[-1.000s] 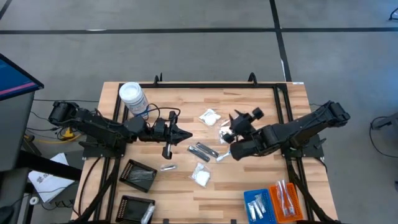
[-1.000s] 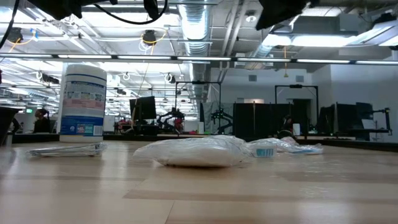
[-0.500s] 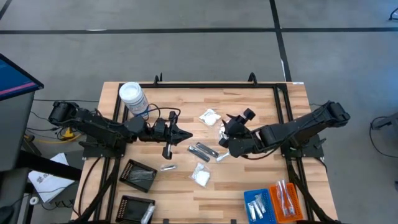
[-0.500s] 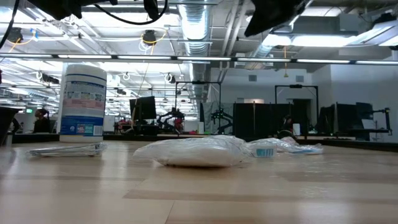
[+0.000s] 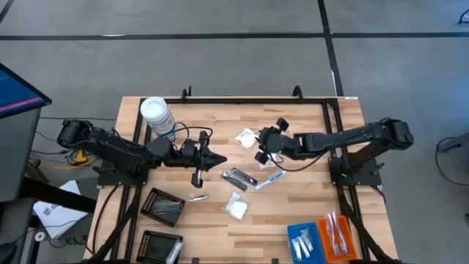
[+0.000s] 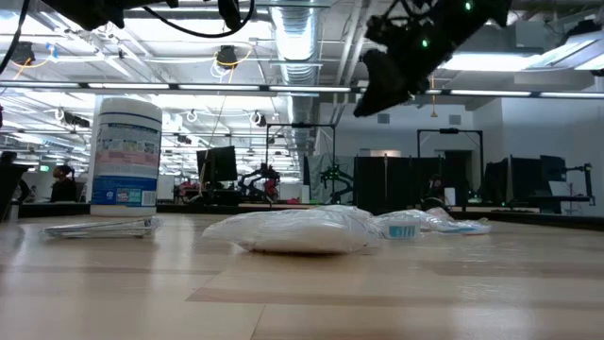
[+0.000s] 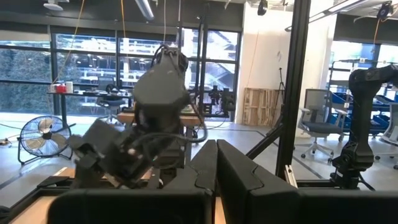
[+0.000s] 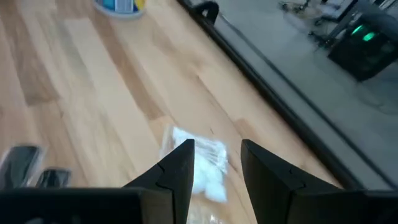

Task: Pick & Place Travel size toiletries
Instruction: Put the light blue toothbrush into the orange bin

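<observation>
- The white-lidded jar (image 5: pixel 156 116) near the table's (image 5: pixel 293 205) far left corner carries a blue-and-white label; its writing is too small to read.
- Black trays (image 5: pixel 164 207) sit at the near left edge; a blue tray (image 5: pixel 303 240) and an orange tray (image 5: pixel 337 235) at the near right corner hold wrapped toothbrushes.
- In mid-table lie dark sticks (image 5: pixel 239 177), a wrapped toothbrush (image 5: pixel 269 180), a small silvery piece (image 5: pixel 198 196) and a white sachet (image 5: pixel 236 207).
- The right gripper (image 5: pixel 261 150) hovers near the far edge over another white sachet (image 8: pixel 202 165), jaws narrowly parted and holding nothing.
- The left gripper (image 5: pixel 215 158) hangs left of centre, jaws shut and empty.
</observation>
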